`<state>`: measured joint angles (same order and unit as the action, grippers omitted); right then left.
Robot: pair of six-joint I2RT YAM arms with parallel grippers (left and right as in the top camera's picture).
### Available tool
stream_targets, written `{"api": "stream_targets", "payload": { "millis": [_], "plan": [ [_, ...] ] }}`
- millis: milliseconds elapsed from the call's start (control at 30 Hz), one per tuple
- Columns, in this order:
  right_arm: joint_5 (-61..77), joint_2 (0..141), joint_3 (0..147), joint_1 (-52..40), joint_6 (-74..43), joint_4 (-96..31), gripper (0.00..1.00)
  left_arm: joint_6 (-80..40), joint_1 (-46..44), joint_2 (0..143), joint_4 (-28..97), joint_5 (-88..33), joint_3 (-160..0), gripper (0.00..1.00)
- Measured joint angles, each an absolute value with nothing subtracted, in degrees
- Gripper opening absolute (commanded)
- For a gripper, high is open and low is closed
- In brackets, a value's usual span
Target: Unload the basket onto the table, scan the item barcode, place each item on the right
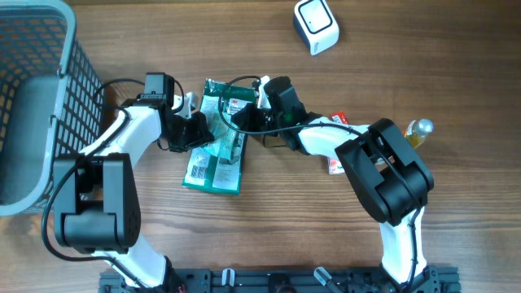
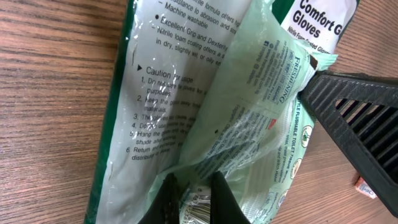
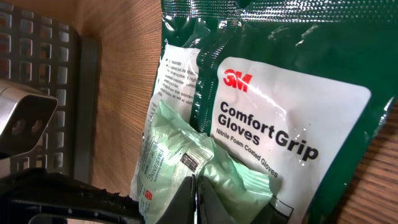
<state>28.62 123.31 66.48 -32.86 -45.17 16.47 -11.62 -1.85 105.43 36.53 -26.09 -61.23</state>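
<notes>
The pale green packet (image 2: 261, 124) is pinched from 2 sides, lying crumpled between the 2 grippers and on top of the green gloves pack (image 3: 280, 124). The left gripper (image 2: 189, 186) is clenched on the packet's near edge, its 2 dark fingers (image 2: 166, 199) pressed close together with the film bunched between them. A barcode (image 2: 198, 213) shows on the packet right at those fingertips, partly cut off by the bottom of the left wrist view. The right gripper (image 3: 194, 186) is likewise clamped on the packet, its jaws meeting on a folded corner just in front of the wrist camera. Directly beyond the right gripper the gloves pack lies flat, its white label facing up. From overhead the 2 grippers face each other across the packet, the left gripper (image 1: 202, 130) on 1 side and the right gripper (image 1: 238, 120) on the other, close together.

The white scanner (image 1: 316, 24) stands on the wooden table (image 1: 326, 236) well apart from both grippers, beyond the right arm. A grey basket (image 1: 81, 89) sits behind the left arm at the table's edge. A small bottle (image 1: 418, 129) and a red-and-white item (image 1: 335, 166) lie near the right arm's forearm and elbow, away from its gripper.
</notes>
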Motion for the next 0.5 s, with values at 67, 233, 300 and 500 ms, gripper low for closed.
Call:
{"api": "stream_targets", "payload": {
  "millis": [67, 233, 300, 500],
  "plan": [
    [28.9, 123.3, 66.5, -32.9, -44.5, 17.2, 0.13, -11.6, -1.8, 105.3, 36.5, -26.1, -61.2, 0.04],
    [30.2, 122.5, 66.3, -32.7, -43.2, 17.7, 0.13, -11.6, -1.6, 103.2, 37.2, -26.0, -61.6, 0.04],
    [30.9, 120.3, 65.7, -32.4, -42.9, 15.8, 0.11, -11.9, -1.3, 100.6, 37.1, -26.0, -62.9, 0.05],
    [36.9, 112.9, 65.7, -32.2, -43.3, 10.5, 0.04, -14.4, -1.1, 93.5, 33.2, -26.1, -66.3, 0.1]
  ]
}}
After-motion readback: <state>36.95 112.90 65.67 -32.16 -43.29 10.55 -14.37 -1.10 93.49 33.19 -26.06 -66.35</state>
